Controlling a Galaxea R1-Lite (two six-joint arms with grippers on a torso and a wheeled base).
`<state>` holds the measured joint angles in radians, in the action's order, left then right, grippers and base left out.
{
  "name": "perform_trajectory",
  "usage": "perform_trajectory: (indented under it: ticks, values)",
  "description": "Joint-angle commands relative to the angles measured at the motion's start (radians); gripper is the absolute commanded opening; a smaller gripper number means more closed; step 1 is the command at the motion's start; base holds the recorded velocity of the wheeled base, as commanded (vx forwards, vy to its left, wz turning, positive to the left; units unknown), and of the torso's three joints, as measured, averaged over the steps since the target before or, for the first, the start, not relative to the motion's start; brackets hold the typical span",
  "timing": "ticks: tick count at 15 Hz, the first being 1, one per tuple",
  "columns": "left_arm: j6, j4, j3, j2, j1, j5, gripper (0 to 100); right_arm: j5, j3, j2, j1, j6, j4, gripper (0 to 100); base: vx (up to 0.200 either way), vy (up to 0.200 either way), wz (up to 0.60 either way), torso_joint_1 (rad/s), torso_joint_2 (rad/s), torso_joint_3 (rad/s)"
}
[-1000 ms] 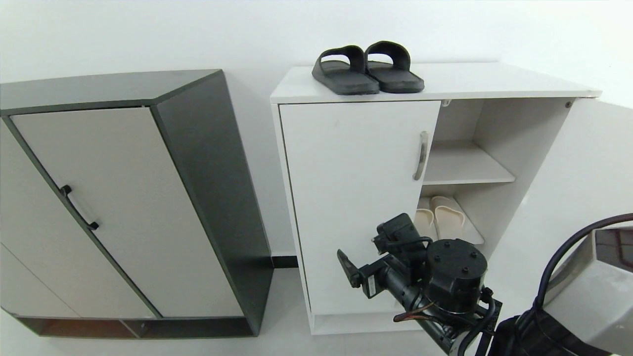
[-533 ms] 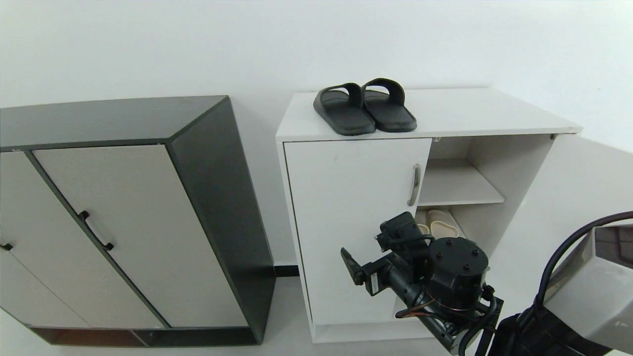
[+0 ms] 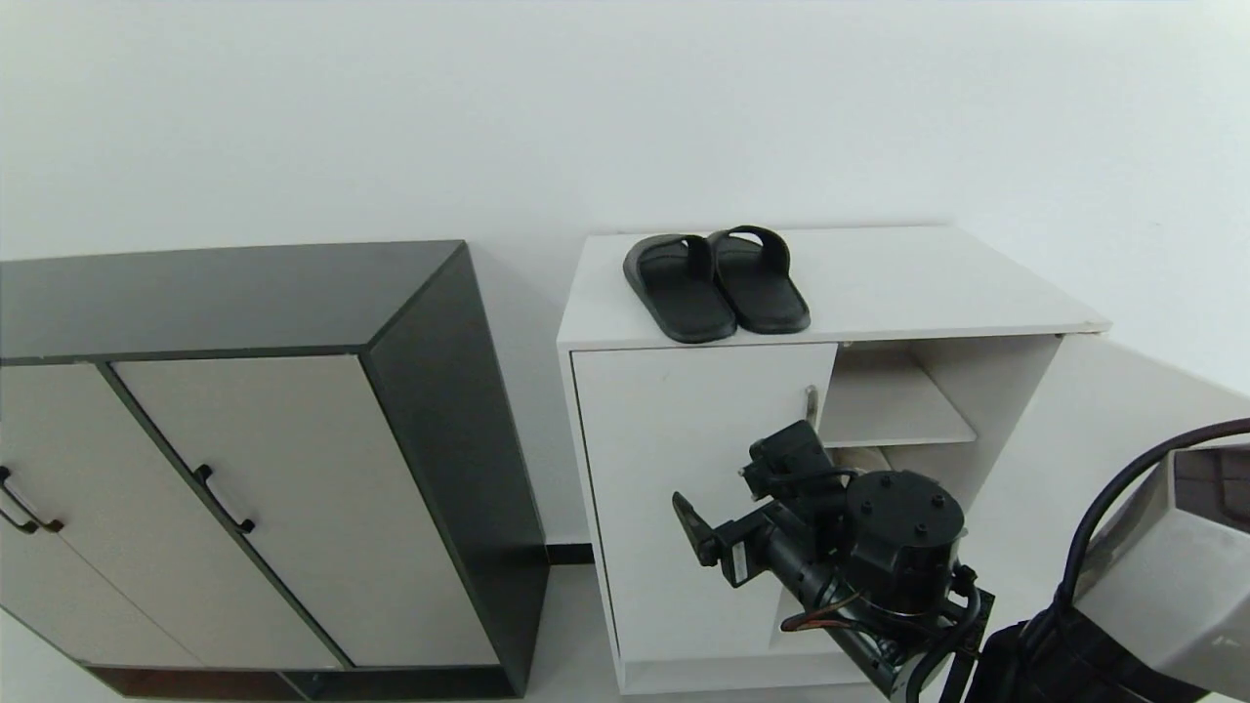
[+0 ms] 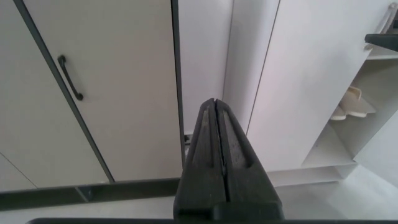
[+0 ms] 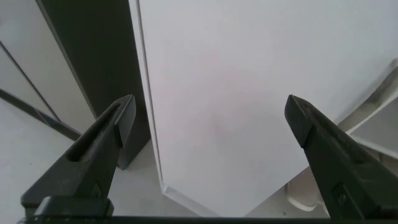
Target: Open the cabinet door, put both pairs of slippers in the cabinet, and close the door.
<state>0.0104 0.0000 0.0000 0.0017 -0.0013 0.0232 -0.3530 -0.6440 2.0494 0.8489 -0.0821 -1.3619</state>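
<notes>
Your black slippers sit side by side on top of the white cabinet; the beige slippers lie on a shelf inside, in its open right half. Your right pincer is spread wide before the closed door; the left pincer is closed, empty.

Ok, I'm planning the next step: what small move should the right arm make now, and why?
Probably raise the open right gripper toward the black slippers on the cabinet top: the cream pair already lies inside, the black pair doesn't.
</notes>
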Motion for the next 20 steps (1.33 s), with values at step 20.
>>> perform_trajectory:
  ticks: [20]
  values:
    - [-0.006, 0.000, 0.000, 0.001, 0.000, 0.001, 0, -0.199, -0.703, -0.098, -0.093, 0.150, 0.885, 100, 0.000, 0.000, 0.00, 0.086, -0.21, -0.118]
